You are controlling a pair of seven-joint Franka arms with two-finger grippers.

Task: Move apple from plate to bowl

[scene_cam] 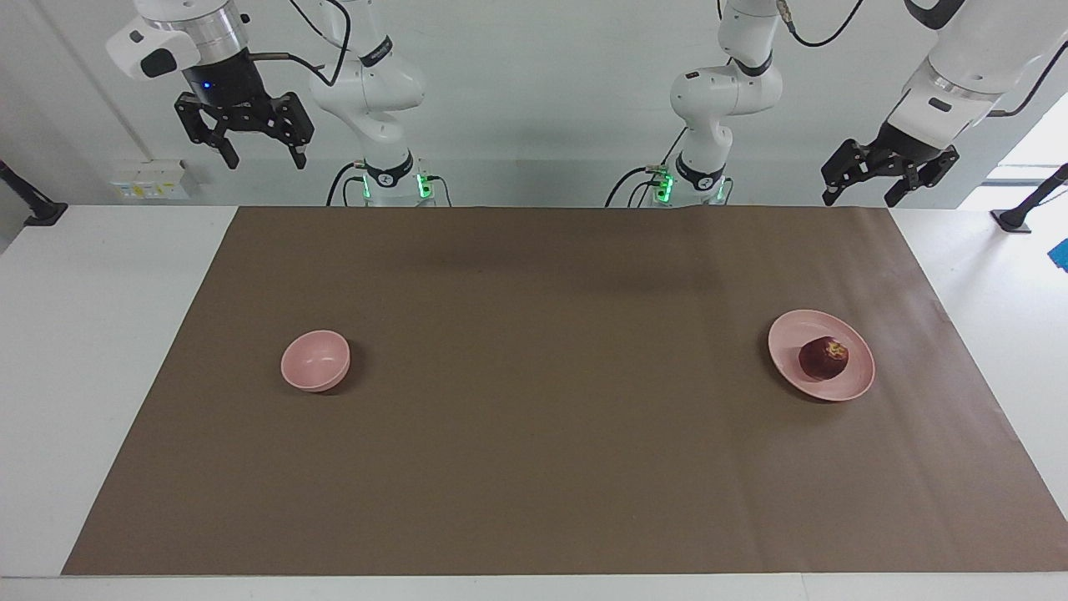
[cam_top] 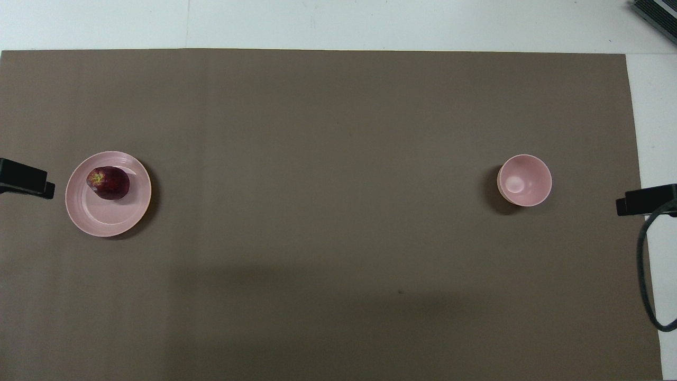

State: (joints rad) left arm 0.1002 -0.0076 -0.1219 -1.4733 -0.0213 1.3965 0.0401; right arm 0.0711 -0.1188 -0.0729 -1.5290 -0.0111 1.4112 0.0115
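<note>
Both arms wait up high, fingers apart.
The apple (scene_cam: 823, 357) sits on the plate (scene_cam: 851, 386) at the left arm's end of the desk (scene_cam: 92, 351); the bowl (scene_cam: 314, 361) is at the other end. The left gripper (scene_cam: 863, 194) and right gripper (scene_cam: 263, 159) hold nothing.

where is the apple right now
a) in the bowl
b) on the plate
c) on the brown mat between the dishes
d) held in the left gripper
b: the apple sits on the plate at the left arm's end; the bowl is empty.
</note>
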